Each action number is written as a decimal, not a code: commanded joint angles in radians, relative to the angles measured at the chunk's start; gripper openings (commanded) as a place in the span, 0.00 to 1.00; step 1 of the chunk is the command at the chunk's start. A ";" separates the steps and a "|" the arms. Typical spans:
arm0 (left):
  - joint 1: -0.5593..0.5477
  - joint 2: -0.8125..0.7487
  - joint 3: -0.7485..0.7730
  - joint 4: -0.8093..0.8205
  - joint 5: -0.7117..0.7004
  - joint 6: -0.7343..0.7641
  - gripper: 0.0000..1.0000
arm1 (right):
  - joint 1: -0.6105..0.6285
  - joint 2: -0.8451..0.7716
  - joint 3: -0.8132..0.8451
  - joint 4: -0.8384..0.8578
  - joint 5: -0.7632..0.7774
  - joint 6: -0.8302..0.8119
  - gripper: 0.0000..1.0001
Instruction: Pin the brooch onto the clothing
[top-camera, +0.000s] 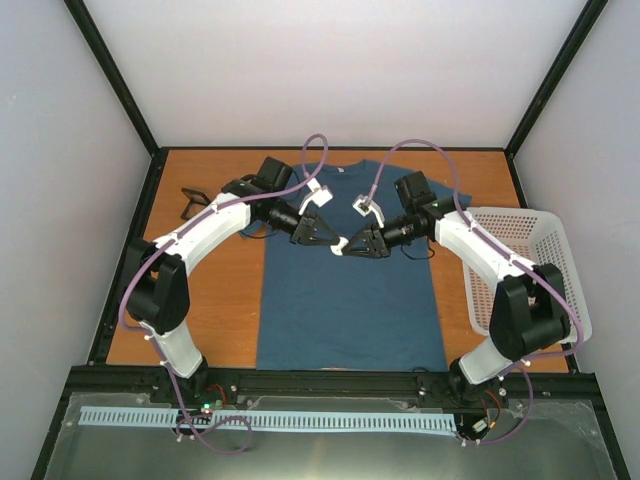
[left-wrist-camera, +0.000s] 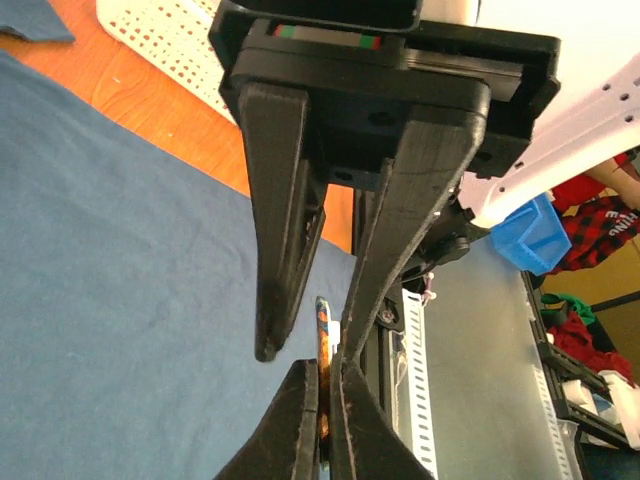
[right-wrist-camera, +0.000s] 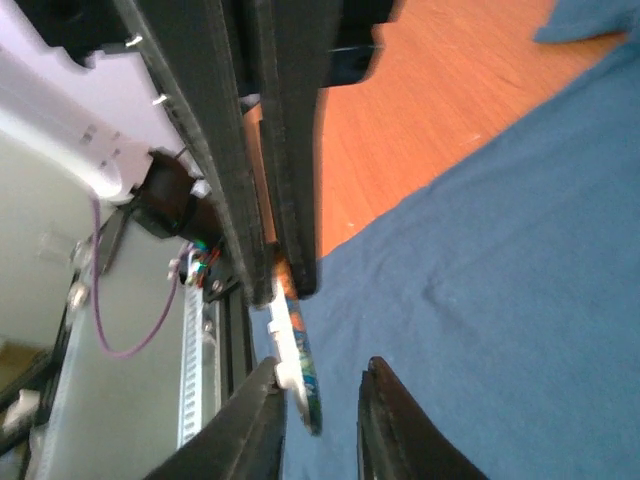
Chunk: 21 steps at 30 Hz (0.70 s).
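Teal T-shirt (top-camera: 350, 310), flat, unpinned; brooch (left-wrist-camera: 322, 325) held edgewise above it, clamped by left gripper (left-wrist-camera: 323, 365); right gripper (right-wrist-camera: 322, 372) parted around it; pinning outstanding.

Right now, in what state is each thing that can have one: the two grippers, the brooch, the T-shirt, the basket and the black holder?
left gripper: shut on the brooch, above the T-shirt.
right gripper: open, one finger on each side of the brooch.
brooch: held edge-on, not yet pinned.
T-shirt: spread flat on the table.
basket: upright on the table.
black holder: on the table, untouched.
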 joint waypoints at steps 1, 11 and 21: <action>-0.010 -0.062 -0.001 0.067 -0.069 -0.051 0.01 | 0.003 -0.122 -0.050 0.163 0.201 0.162 0.34; -0.012 -0.437 -0.411 0.836 -0.614 -0.555 0.01 | -0.034 -0.354 -0.124 0.293 0.850 0.644 1.00; -0.010 -0.433 -0.519 1.306 -0.567 -0.783 0.01 | -0.046 -0.174 -0.180 1.021 0.139 1.122 0.97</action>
